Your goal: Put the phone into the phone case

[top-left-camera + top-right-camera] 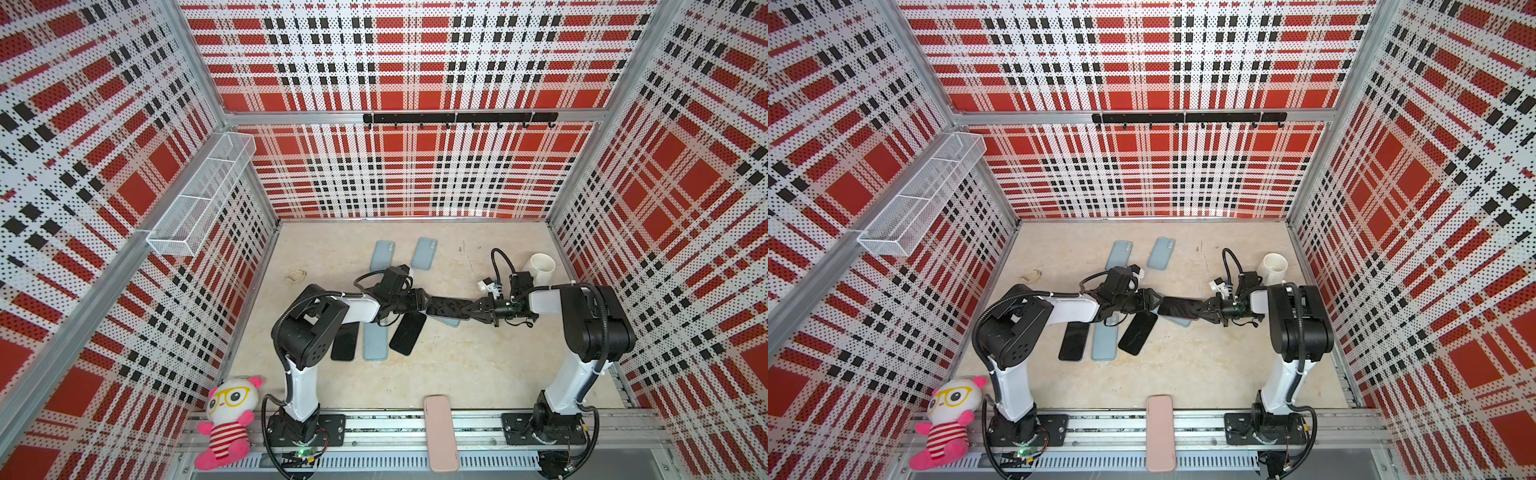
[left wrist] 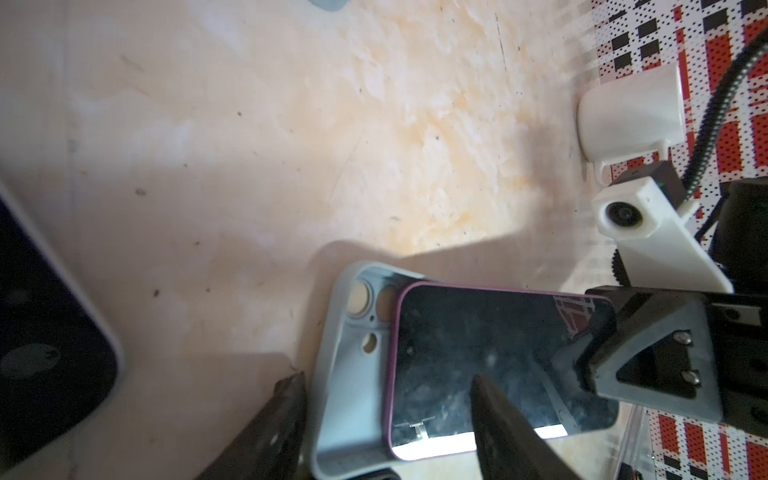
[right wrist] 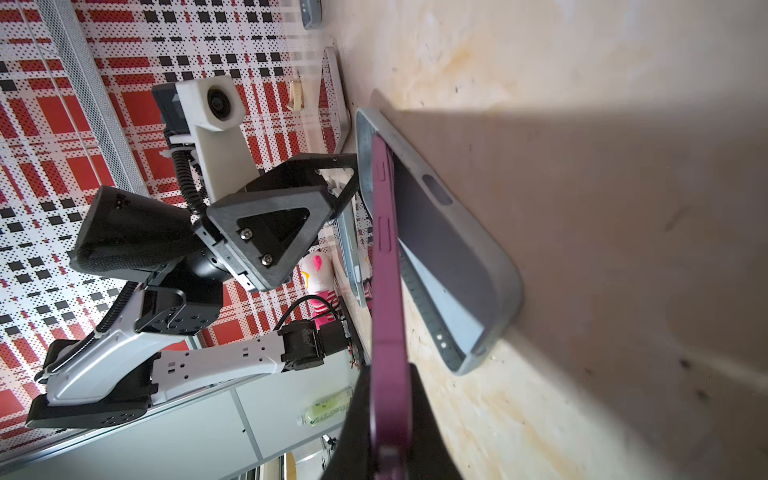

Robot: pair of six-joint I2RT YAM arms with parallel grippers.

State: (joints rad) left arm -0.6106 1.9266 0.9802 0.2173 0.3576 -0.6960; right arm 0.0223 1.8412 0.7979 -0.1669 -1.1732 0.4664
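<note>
The right hand (image 3: 388,415) is clamped on one short end of the purple-edged phone (image 3: 384,270). It holds the phone screen up and tilted, so the far end sits low at the camera-cutout end of the pale blue phone case (image 3: 457,266). The case lies open side up on the table (image 1: 457,374), in the middle of both top views. The slant looks chosen so that one end seats against the case wall first and the rest can be pressed down afterwards. The left hand (image 2: 386,378) faces it from the opposite side with its fingers (image 2: 286,411) apart, one outside the case's short edge and one over the screen. It is probably there to steady the case, though I cannot tell whether the fingers touch it. No brand, label or writing is readable on the phone or the case, and the dark screen shows only reflections.
</note>
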